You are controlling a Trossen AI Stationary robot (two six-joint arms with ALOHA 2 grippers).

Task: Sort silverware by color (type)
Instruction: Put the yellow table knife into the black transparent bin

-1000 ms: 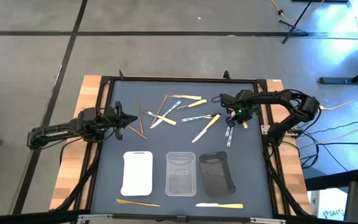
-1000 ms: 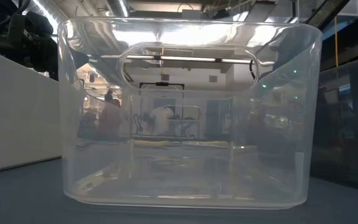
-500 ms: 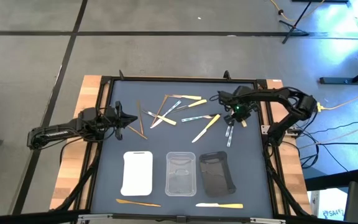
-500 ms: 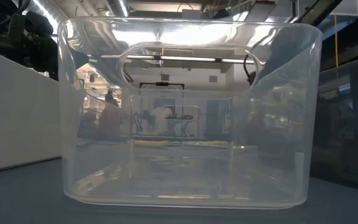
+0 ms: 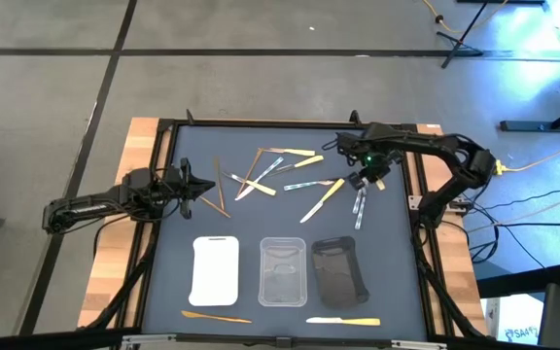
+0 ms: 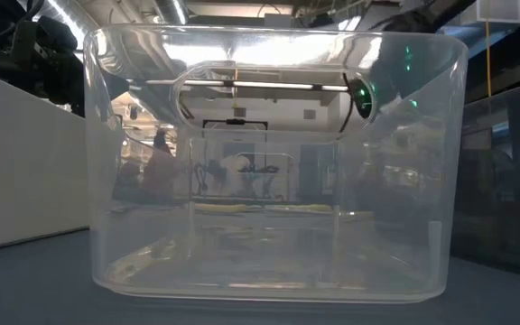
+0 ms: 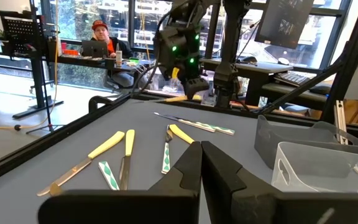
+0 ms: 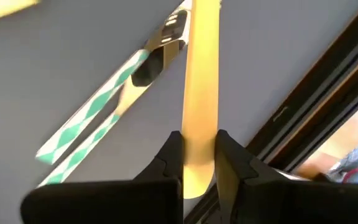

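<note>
Right wrist view: the right gripper (image 8: 197,158) is clamped on a pale yellow utensil (image 8: 201,81), the handle pinched between both fingers (image 8: 166,163) and running forward over the grey table (image 8: 55,56). Two utensils with green-and-white checked handles (image 8: 86,124) lie on the mat just beyond it. In the high view this gripper (image 5: 369,175) sits above the table's far right area, beside the right rail, with the checked utensils (image 5: 359,207) near it on the mat; whether the held piece is clear of the surface cannot be judged from above. The left gripper (image 5: 191,184) rests at the left side of the table with its fingers (image 7: 194,171) pressed together on nothing. The loose silverware (image 5: 270,172) is scattered across the far middle of the table, brown wooden, green-and-white checked and yellow pieces mixed, some crossing. Nearer the front stand a white tray (image 5: 215,269), a clear tray (image 5: 283,271) and a black tray (image 5: 338,269) in a row; a wooden utensil (image 5: 217,316) and a yellow one (image 5: 343,320) lie in front of them. The low view is filled by the clear tray's wall (image 6: 269,162).
</note>
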